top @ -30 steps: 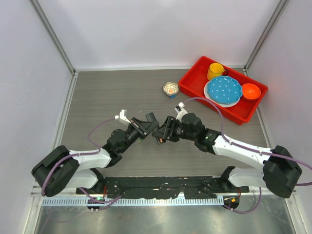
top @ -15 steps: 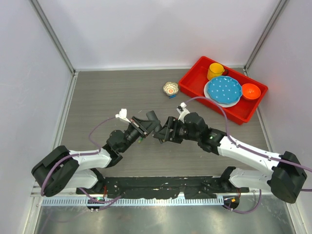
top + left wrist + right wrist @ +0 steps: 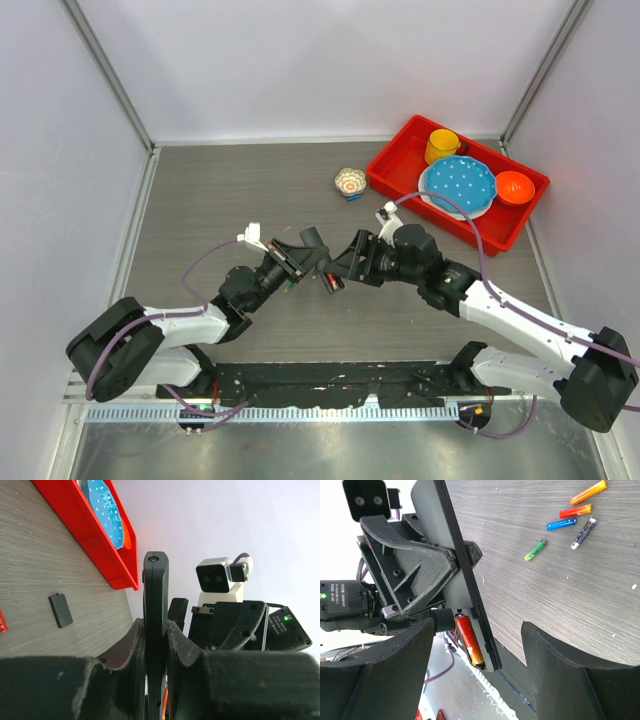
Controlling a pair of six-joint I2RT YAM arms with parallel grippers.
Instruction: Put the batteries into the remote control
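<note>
My left gripper (image 3: 300, 256) is shut on the black remote control (image 3: 156, 605) and holds it edge-up above the table. The right wrist view shows the remote's (image 3: 465, 590) open recess with a red-orange battery (image 3: 468, 640) lying in it. That battery shows as a red spot in the top view (image 3: 331, 283). My right gripper (image 3: 347, 264) is open and empty, facing the remote from the right, a little apart from it. Loose batteries lie on the table: orange (image 3: 588, 492), red (image 3: 575, 511), blue (image 3: 561, 524), grey (image 3: 583, 531), green (image 3: 535, 550).
A red tray (image 3: 400, 185) with a yellow cup (image 3: 441, 146), a blue dotted plate (image 3: 458, 186) and an orange bowl (image 3: 514, 186) stands at the back right. A small patterned bowl (image 3: 349, 181) sits left of it. A flat black cover (image 3: 60, 610) lies on the table.
My right gripper has drawn back to the right, away from the remote, and stands open. The red-orange battery stays in the remote's recess. The left gripper has barely moved.
</note>
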